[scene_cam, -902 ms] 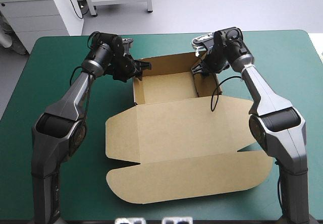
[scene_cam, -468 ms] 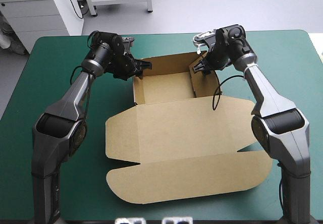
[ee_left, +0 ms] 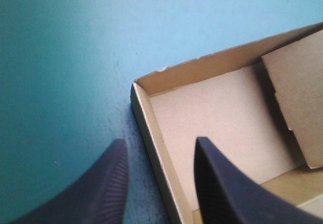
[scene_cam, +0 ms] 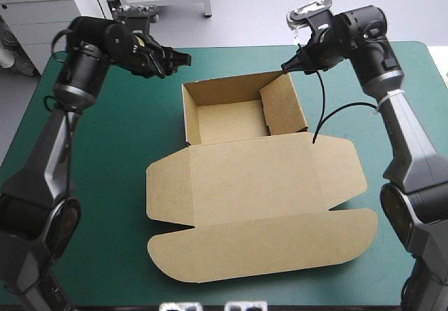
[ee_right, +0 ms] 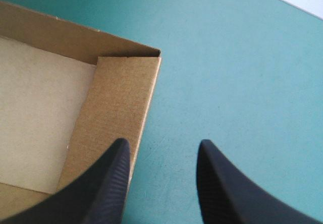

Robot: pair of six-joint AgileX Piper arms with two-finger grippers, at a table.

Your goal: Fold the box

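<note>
The brown box [scene_cam: 231,125] stands as an open tray at the table's far middle, its lid [scene_cam: 259,206] lying flat toward the near edge. The tray's right side flap [scene_cam: 283,104] leans inward. My left gripper [scene_cam: 180,59] hovers open above and beyond the tray's far left corner. In the left wrist view, the left gripper [ee_left: 160,142] straddles the tray's left wall [ee_left: 151,133] from above. My right gripper [scene_cam: 287,66] hangs open over the far right corner [ee_right: 151,52]. In the right wrist view, the right gripper [ee_right: 164,143] is empty beside the leaning flap [ee_right: 113,108].
The teal-green cover [scene_cam: 91,164] shows on both sides of the box and along the far edge [scene_cam: 231,48]. The lid's rounded flaps [scene_cam: 168,255] reach close to the table's near edge.
Both arms have risen and drawn back from the tray's far corners, the left toward the far left, the right up and outward. The box has stayed where it was.
</note>
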